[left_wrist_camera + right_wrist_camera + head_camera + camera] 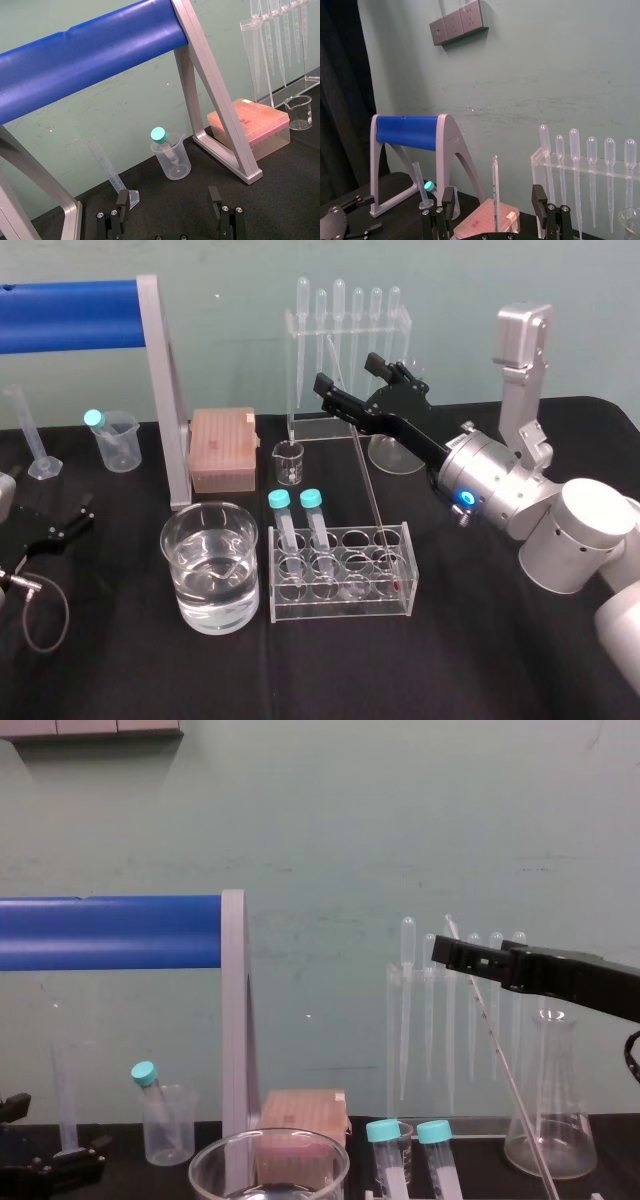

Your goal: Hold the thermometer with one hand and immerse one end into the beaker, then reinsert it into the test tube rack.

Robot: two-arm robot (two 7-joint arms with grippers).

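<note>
The thermometer is a long clear rod that stands tilted in the clear test tube rack, with its top leaning toward the back. My right gripper is open at the rod's upper end. In the right wrist view the thermometer rises between the gripper's two fingers with a gap on each side. The chest view has the thermometer passing under the black fingers. The wide glass beaker, holding water, stands left of the rack. My left gripper rests open at the table's left edge.
Two teal-capped tubes stand in the rack's left side. Behind it are a pipette stand, a small glass beaker, a conical flask and a pink tip box. A blue-barred frame, plastic beaker and graduated cylinder stand at left.
</note>
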